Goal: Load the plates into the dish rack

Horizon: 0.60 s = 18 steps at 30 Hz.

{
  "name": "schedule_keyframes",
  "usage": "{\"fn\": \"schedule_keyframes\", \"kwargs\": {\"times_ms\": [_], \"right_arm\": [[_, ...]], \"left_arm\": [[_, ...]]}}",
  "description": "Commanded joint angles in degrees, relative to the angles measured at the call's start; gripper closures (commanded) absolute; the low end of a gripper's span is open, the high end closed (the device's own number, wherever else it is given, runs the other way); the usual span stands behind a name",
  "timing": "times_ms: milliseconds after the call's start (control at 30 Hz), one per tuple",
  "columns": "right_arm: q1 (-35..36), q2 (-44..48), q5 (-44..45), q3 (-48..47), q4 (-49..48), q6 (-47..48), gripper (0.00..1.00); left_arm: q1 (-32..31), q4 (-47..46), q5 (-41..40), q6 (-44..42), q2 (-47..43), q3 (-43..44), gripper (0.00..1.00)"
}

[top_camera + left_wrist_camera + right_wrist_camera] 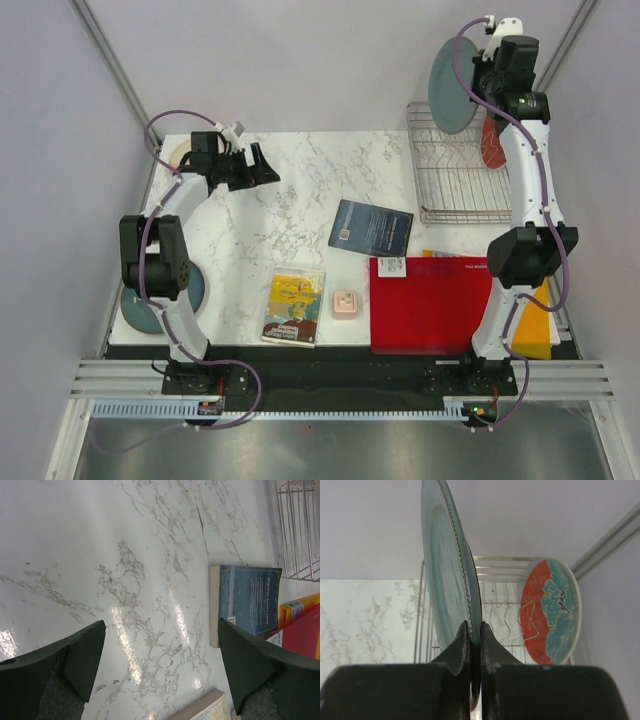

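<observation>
Grey-green plate (446, 565), round, glossy, in right gripper (475, 628)

The marble table (280, 190) carries a wire dish rack (455, 180), blue book (371, 228), yellow book (295, 307), pink box (346, 303), red mat (430, 305), teal plate (140, 316) and cream plate (179, 152).

Lettering shows on the blue book (371, 228) and the yellow book (295, 306), but none is legible.

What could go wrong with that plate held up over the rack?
The right gripper pinches the grey-green plate only at its rim, above the dish rack; it could slip and fall. Lowered off-line, it might also knock the red floral plate already standing in the rack, or miss a slot.
</observation>
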<state>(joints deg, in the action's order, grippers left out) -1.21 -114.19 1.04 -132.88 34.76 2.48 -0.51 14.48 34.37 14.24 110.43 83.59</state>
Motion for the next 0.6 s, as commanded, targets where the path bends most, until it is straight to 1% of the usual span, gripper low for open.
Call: {"fn": "schedule_keyframes", "kwargs": {"times_ms": [0,33,167,300,567], "right_arm": [[-1.24,0.73,9.77,-0.98,-7.08,4.99,1.0],[-1.42,0.12,11.51,-1.33,-7.25,5.34,1.0],[-3.96,-1.12,13.9,-1.42,-8.13,6.48,1.0],[-6.43,-2.79,14.26,-1.24,-8.04,9.29,1.0],[-9.68,-6.83,13.82,-2.56,-8.4,11.05,1.0]], "left_arm": [[-1.24,0.55,-4.58,-1.94,-6.27,-2.02,0.0],[-1.33,0.55,-4.4,-2.02,-6.72,-2.81,0.0],[-1.86,0.29,-4.49,-2.64,-8.65,-4.93,0.0],[-2.3,0.29,-4.05,-2.73,-9.36,-6.42,0.0],[-2.91,0.37,-4.05,-3.78,-9.53,-7.92,0.0]]}}
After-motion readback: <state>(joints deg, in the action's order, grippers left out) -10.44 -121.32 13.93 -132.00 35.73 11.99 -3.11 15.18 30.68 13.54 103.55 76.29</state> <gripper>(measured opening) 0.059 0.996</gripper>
